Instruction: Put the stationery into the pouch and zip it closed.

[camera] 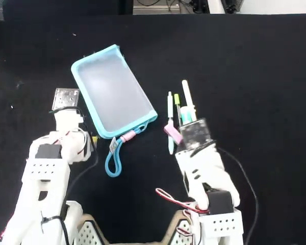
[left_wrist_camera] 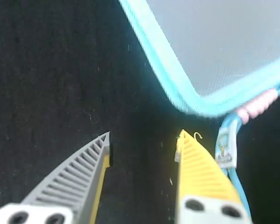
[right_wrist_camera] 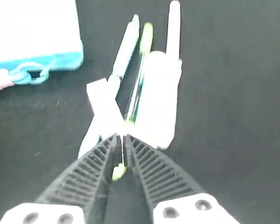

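Holds nothing in the right pincer: fingers shut, over the near end of a thin green pen. Just beside that pen on one side, a pale pen with a small block against its nearer part. On the other side, touching, a white and teal glue stick, with a slim white pen beside it. All five bunched on the black bench, tips pointing away from the arms. In the high view, right of the pouch and apart from it. Holds nothing in the left pincer: fingers spread apart, low over bare bench, just short of the pouch's near corner. Close beside the yellow finger, a zip tag on a blue loop, joined to that pouch corner through a pink bead. Farther out, the pouch itself: flat on the bench, slanted, between the two arms, frosted face up with a blue edge. Stationery all outside it.
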You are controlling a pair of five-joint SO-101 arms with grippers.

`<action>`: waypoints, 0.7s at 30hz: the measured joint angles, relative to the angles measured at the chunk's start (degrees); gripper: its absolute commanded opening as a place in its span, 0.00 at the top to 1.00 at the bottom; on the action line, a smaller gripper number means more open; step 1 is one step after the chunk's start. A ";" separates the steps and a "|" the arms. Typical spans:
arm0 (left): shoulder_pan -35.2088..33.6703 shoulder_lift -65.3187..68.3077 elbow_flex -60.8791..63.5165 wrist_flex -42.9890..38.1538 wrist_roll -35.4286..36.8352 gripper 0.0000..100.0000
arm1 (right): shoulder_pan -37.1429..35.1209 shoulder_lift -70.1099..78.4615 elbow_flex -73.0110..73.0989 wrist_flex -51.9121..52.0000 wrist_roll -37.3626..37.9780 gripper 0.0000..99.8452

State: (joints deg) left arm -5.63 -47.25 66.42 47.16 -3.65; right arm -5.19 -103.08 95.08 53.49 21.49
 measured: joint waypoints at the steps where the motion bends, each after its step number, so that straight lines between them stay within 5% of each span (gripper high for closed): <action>1: 0.00 0.18 0.44 -1.14 0.00 0.76 | 0.00 0.00 -0.62 -1.14 3.69 0.99; 5: 0.09 0.35 1.05 -3.08 0.00 0.77 | -1.14 0.00 -5.36 -3.78 6.51 0.98; 12: 0.00 0.35 1.05 -3.52 0.00 0.77 | -13.71 0.00 -16.88 1.41 1.32 0.86; 21: -3.16 0.35 0.97 -3.52 0.97 0.77 | -26.81 0.00 -13.01 1.05 -9.85 0.85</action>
State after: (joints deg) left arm -8.79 -46.90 67.38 43.65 -2.68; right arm -32.00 -103.08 82.07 54.55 11.65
